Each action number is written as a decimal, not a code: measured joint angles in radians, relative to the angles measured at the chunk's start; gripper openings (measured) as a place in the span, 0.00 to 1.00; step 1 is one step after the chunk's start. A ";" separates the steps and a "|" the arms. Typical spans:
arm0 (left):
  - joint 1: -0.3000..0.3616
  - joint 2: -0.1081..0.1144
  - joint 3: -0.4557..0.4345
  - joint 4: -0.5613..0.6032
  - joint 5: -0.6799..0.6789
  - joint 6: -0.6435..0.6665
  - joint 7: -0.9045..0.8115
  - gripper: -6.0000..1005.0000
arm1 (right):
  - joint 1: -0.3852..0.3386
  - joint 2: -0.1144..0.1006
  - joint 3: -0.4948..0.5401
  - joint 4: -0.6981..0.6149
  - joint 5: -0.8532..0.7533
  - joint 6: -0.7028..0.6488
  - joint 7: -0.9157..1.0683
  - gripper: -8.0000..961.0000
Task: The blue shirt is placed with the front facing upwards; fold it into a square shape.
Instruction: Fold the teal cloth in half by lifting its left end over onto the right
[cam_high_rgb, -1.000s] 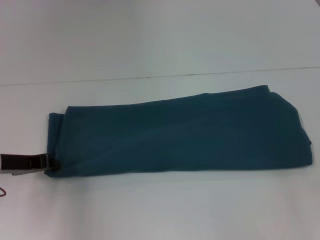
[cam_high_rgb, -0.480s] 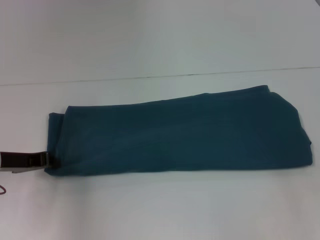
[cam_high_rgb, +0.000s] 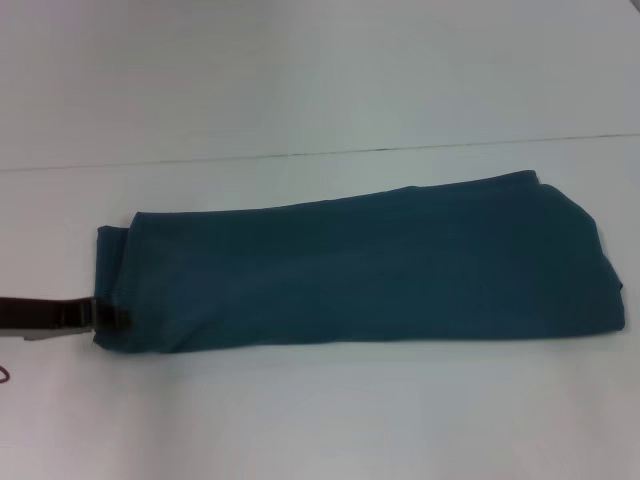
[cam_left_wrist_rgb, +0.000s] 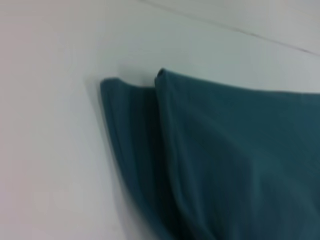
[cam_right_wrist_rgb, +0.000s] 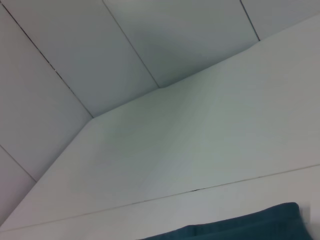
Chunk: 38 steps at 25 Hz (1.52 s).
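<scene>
The blue shirt, already folded into a long band, lies across the middle of the frame, its long axis running left to right, as the left gripper reaches in low and level from the left edge to its near-left corner, grip state indiscernible; the right gripper is unseen.

Over the last second the left hand has crept inward from the bench edge, its dark tip now lying over the near-left corner of the blue shirt, and that corner has bunched and drawn in slightly
</scene>
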<state>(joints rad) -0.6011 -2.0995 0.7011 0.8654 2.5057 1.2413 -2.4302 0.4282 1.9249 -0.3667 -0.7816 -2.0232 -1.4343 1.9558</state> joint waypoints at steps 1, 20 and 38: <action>0.001 0.000 -0.009 0.008 -0.001 0.004 -0.001 0.21 | 0.001 0.000 -0.001 0.000 0.000 0.000 0.000 0.03; 0.031 0.015 -0.071 0.101 0.068 0.184 -0.099 0.65 | -0.001 -0.007 -0.003 -0.001 0.000 0.011 0.000 0.03; -0.028 0.012 -0.043 -0.010 0.090 0.132 -0.095 0.65 | -0.003 -0.009 0.004 -0.002 0.001 0.005 0.000 0.03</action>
<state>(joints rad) -0.6287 -2.0880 0.6580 0.8553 2.5954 1.3733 -2.5254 0.4247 1.9162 -0.3626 -0.7831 -2.0218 -1.4295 1.9557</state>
